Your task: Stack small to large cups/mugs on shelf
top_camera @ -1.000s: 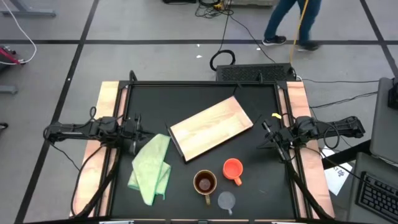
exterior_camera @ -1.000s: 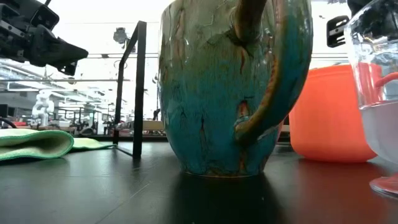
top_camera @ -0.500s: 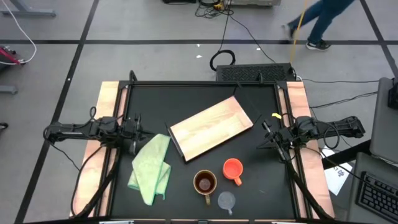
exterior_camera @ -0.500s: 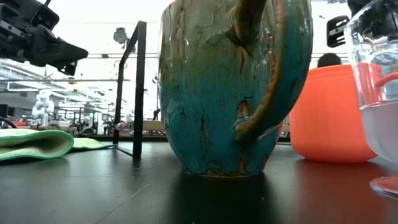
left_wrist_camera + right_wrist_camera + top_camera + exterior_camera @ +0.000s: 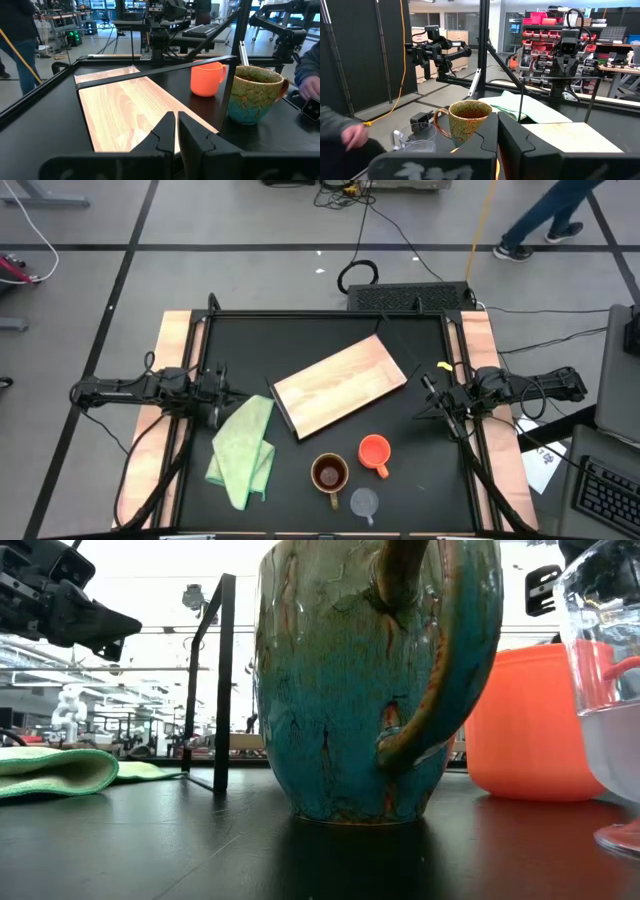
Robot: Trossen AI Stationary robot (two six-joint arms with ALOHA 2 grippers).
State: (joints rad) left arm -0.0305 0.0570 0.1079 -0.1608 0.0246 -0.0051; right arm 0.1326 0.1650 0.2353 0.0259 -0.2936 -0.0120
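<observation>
The light-wood shelf board (image 5: 340,388) lies flat and askew at the table's middle. The brown mug (image 5: 330,473), glazed teal outside (image 5: 375,680), stands upright near the front edge. The orange mug (image 5: 374,450) stands right of it, and the clear glass cup (image 5: 364,502) stands nearest the front. My left gripper (image 5: 222,392) is shut and empty at the left edge, pointing toward the board (image 5: 125,110). My right gripper (image 5: 428,395) is shut and empty at the right edge. The right wrist view shows the brown mug (image 5: 467,122) and glass cup (image 5: 417,145).
A light green cloth (image 5: 245,450) lies crumpled left of the mugs. A black frame rail and posts (image 5: 222,680) ring the table. A person's hand (image 5: 355,135) shows beyond the table's front edge. Another person walks far behind the table (image 5: 555,220).
A person on the floor beyond the table's far edge has walked toward the right. Both arms and all the things on the table have kept still.
</observation>
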